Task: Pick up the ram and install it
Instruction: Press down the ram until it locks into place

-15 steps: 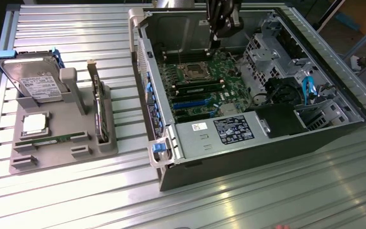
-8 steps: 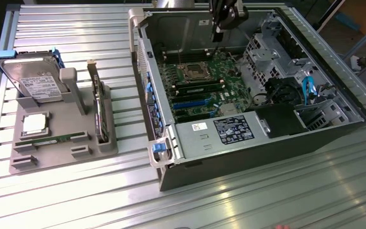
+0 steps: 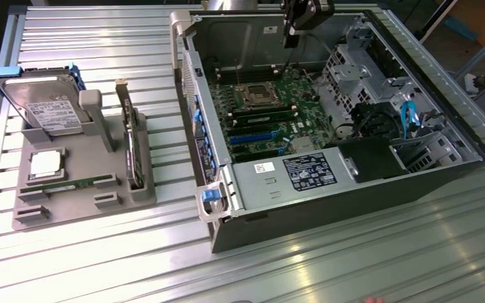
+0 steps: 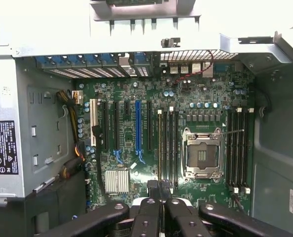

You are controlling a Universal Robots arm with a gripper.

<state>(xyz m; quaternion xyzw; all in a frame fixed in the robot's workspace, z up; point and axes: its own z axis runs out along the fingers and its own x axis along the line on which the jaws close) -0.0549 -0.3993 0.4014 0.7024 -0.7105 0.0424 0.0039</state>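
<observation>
A ram stick (image 3: 67, 185), thin and green, lies flat in the grey holder (image 3: 83, 202) at the exterior view's left. A second alike green stick (image 3: 264, 117) stands in a slot on the motherboard (image 3: 268, 120), just beside the processor socket (image 3: 254, 95). My gripper (image 3: 290, 43) hangs above the far end of the open computer case (image 3: 327, 189), well apart from the holder. In the wrist view the gripper (image 4: 160, 193) is shut, with nothing seen between its fingers. It looks straight down on the memory slots (image 4: 168, 148) and the empty socket (image 4: 201, 154).
The holder also carries a hard drive (image 3: 45, 107), a square silver processor chip (image 3: 46, 163) and a dark card (image 3: 131, 148) standing on edge. The case walls, the drive cage (image 3: 360, 82) and the power supply (image 3: 305, 172) ring the motherboard. The ribbed metal table (image 3: 352, 265) runs in front.
</observation>
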